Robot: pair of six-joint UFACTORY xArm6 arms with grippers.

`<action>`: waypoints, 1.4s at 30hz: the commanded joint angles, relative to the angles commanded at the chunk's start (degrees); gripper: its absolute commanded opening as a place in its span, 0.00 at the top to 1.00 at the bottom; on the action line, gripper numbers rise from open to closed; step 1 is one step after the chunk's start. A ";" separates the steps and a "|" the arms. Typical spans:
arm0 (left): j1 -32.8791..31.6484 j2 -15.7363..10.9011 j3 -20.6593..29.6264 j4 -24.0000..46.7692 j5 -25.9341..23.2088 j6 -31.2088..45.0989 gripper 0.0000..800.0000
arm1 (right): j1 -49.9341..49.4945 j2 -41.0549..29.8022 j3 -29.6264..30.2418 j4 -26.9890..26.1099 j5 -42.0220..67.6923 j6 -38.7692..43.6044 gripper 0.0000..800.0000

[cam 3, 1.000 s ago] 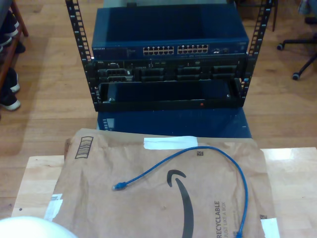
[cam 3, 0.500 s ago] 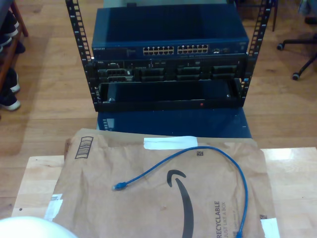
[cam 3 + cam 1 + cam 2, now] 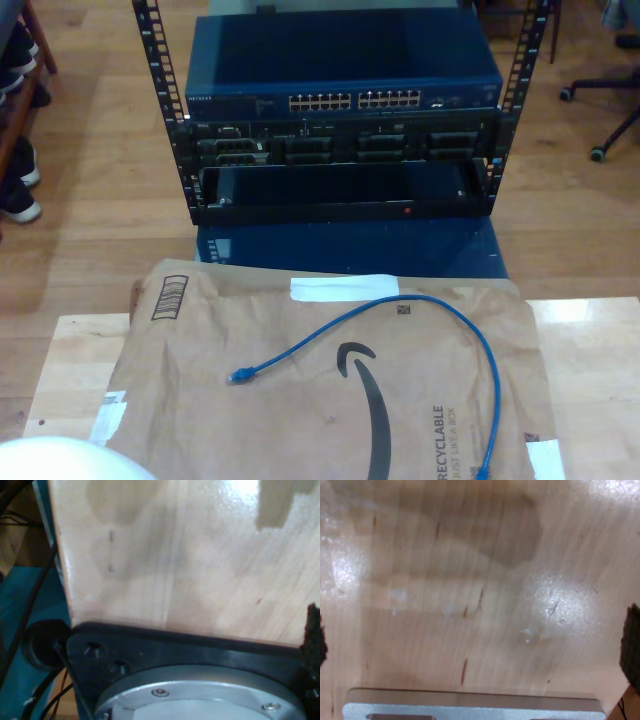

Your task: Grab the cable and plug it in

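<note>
The cable [image 3: 400, 300] is thin and bright blue and lies in a loose arc on a brown paper mailer [image 3: 300, 430]. One plug [image 3: 238, 376] rests toward the exterior view's left. The other plug [image 3: 483, 470] is at that view's lower edge. Behind the table a blue network switch [image 3: 250, 70] shows a row of ports [image 3: 355, 100]. My first gripper [image 3: 157, 630] hangs over bare wood, with a dark fingertip [image 3: 313, 630] at the picture's edge. My second gripper [image 3: 480, 645] is open over bare wood, holding nothing, with one dark fingertip [image 3: 632, 647] at each side edge.
The wooden table [image 3: 70, 370] carries the mailer. The switch sits in a black rack [image 3: 160, 90] above darker units [image 3: 340, 148] on the floor. A white rounded part [image 3: 60, 462] fills the exterior view's lower left corner. A black base plate [image 3: 200, 652] and black cables [image 3: 30, 595] are beside the table edge.
</note>
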 joint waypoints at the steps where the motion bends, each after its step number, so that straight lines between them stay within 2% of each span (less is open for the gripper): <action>1: 0.00 0.00 0.00 0.00 0.00 0.00 0.00 | 0.00 0.00 0.00 0.00 0.00 0.00 0.00; 25: 0.00 0.00 -0.09 0.00 0.09 0.00 0.00 | 0.09 -0.44 -0.79 -0.18 0.62 0.09 0.01; 32: 0.00 0.18 -0.09 0.09 0.18 -0.09 0.00 | 0.09 -5.54 -1.23 0.18 1.32 0.35 0.01; 35: 0.00 0.18 -0.26 0.53 0.44 -0.09 0.00 | 0.09 -8.35 -4.04 0.18 5.89 1.05 0.01; 37: 0.09 -0.35 -2.02 0.53 3.08 -0.09 0.00 | 0.09 -8.79 -7.30 0.18 11.16 1.14 0.01; 40: -0.09 -0.26 -6.59 0.53 11.69 -0.18 0.00 | 0.70 -8.88 -10.55 0.62 14.77 1.49 0.01; 42: -0.53 -0.18 -9.67 0.44 15.56 -0.26 0.00 | 4.40 -8.88 -12.31 0.88 15.74 4.31 0.01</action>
